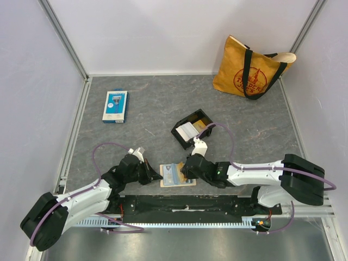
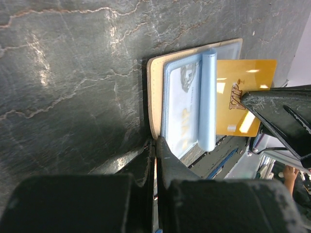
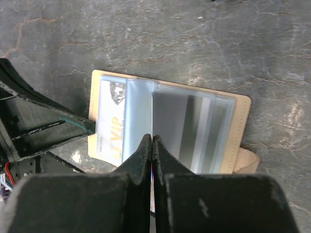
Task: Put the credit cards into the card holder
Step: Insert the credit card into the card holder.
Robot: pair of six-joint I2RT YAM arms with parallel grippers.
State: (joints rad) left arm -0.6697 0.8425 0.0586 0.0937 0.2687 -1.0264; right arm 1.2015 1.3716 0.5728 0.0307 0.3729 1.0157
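Both jaws are shut, the left gripper (image 2: 156, 141) tip against the card holder (image 2: 151, 97), the right gripper (image 3: 152, 141) tip against the gold card (image 2: 238, 77).

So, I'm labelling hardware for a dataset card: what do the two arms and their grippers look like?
Both the left arm and right arm have white links with bulky black joint housings. A thin purple cable loops along each. The left gripper and right gripper are black, with tapering, scuffed matte fingers. No markings are legible.
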